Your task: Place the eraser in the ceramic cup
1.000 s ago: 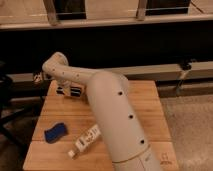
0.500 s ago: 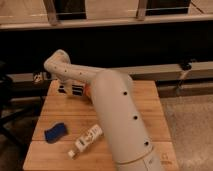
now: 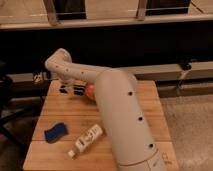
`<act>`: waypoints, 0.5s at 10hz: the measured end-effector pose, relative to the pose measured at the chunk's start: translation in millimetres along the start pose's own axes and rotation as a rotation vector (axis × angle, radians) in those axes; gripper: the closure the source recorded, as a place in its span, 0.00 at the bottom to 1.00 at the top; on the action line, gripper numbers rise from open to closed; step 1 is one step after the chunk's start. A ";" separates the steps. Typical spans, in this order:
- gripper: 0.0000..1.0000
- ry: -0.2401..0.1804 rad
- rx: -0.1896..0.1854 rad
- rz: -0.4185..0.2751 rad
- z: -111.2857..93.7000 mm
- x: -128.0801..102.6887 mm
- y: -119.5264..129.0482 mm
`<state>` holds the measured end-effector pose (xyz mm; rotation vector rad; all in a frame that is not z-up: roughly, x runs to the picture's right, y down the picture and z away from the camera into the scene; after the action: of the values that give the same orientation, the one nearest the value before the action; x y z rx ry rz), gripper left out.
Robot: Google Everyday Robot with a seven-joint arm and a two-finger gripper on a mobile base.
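My arm reaches from the front right across the wooden table (image 3: 140, 107) to its back left corner. My gripper (image 3: 67, 89) hangs there below the bent wrist, just left of the orange bowl (image 3: 89, 92). A small dark shape with pale stripes shows at the gripper. It may be the eraser, but I cannot tell whether it is held or lying on the table. The white ceramic cup is not in view; the arm may hide it.
A blue wavy-edged sponge (image 3: 55, 132) lies at the front left. A white bottle (image 3: 86, 141) lies on its side near the front edge. A dark counter and rail run behind the table. A dark chair stands at the left.
The arm's bent joint has risen slightly. The gripper stays at the back left corner beside the orange bowl. Sponge and bottle have not moved.
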<state>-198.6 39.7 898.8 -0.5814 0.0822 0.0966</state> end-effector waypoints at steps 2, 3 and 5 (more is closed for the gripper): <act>1.00 0.005 -0.003 0.002 -2.2 10.5 1.3; 1.00 0.010 -0.003 0.007 -3.4 20.7 0.8; 1.00 0.019 -0.003 0.016 -3.9 36.0 -0.5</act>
<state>-163.1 39.6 892.0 -0.5845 0.1048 0.1067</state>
